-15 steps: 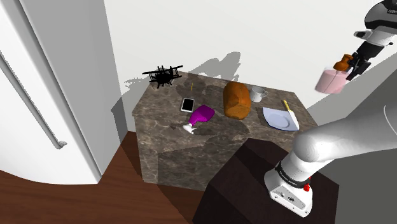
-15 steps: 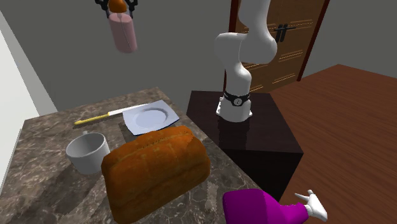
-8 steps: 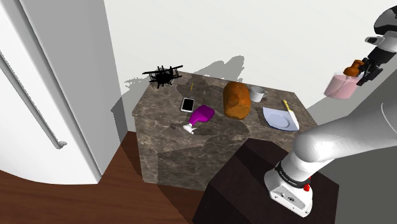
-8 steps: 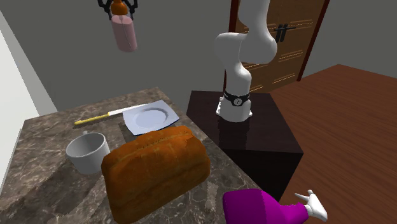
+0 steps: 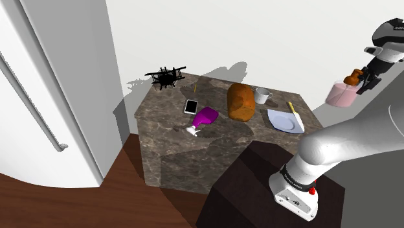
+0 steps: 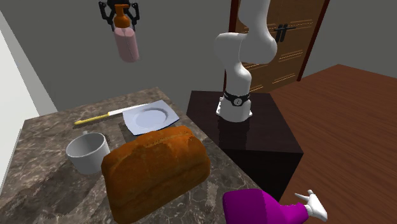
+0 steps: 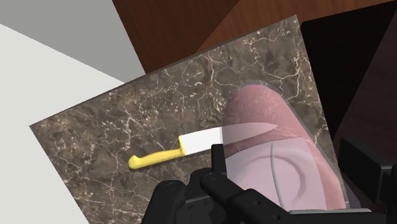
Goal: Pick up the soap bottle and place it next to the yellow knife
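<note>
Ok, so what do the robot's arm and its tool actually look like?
The arm is glossy white, built of thick, rounded, tube-like segments with dark bands at the joints. A dark ring circles it just above its white base, which carries a small red dot. The tool is all black and blocky, ending in two slim fingers. I see no loose cables.
</note>
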Robot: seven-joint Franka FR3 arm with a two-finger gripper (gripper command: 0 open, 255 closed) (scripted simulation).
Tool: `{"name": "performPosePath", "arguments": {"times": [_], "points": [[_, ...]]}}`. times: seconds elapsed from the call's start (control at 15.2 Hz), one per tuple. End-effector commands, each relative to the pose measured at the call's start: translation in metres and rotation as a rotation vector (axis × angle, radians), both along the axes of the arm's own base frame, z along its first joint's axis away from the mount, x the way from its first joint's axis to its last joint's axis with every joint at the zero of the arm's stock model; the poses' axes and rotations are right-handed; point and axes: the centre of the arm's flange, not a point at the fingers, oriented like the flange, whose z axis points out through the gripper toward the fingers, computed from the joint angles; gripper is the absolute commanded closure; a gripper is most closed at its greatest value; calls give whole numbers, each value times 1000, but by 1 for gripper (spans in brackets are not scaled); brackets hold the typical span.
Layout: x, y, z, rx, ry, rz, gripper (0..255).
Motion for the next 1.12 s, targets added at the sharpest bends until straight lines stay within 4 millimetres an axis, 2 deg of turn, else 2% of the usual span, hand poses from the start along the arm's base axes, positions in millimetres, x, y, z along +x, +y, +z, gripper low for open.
{"name": "performPosePath", "arguments": {"times": [0.0, 1.06], "points": [[0, 1, -11, -1, 0, 0, 255], [0, 1, -95, -1, 0, 0, 255]]}}
